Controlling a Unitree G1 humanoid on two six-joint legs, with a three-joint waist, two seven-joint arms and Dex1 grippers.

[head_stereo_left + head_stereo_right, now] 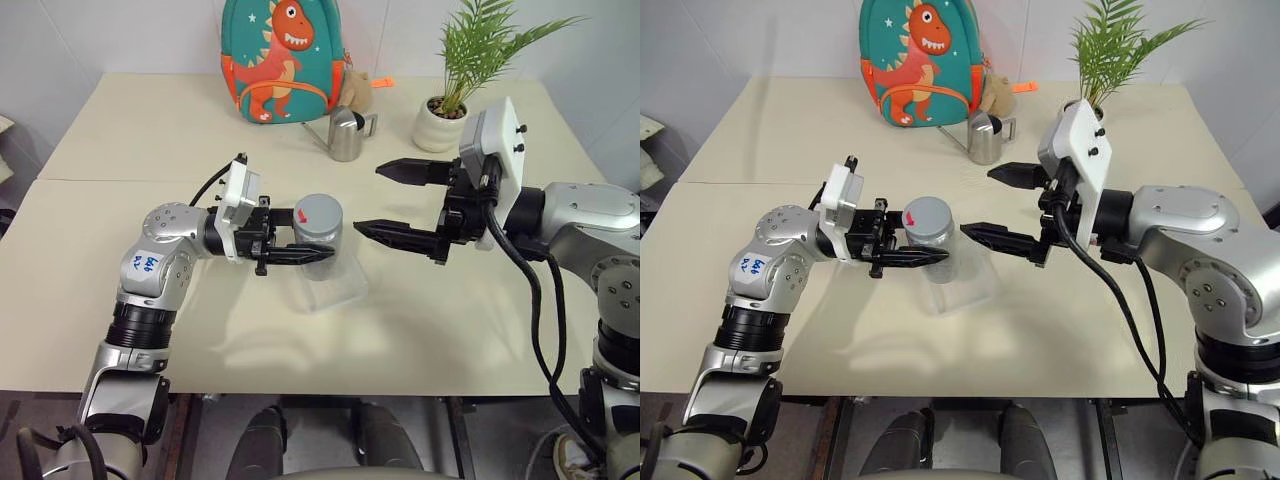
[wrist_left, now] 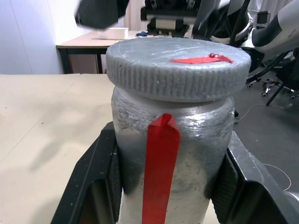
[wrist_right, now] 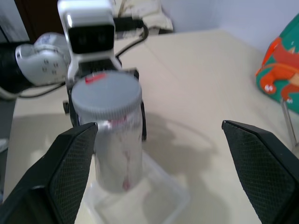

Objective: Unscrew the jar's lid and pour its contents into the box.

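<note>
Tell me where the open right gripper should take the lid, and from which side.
By its ribbed rim, the fingers on opposite sides. The left gripper clamps the jar upright below the lid, so the rim is free. The right gripper likely comes in from the robot's right.

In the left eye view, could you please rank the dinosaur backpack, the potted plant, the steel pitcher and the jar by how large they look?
1. Dinosaur backpack
2. Potted plant, cut off at the top edge
3. Jar and steel pitcher: these look alike, and the jar sits nearer the camera, so I would not rank them.
</note>
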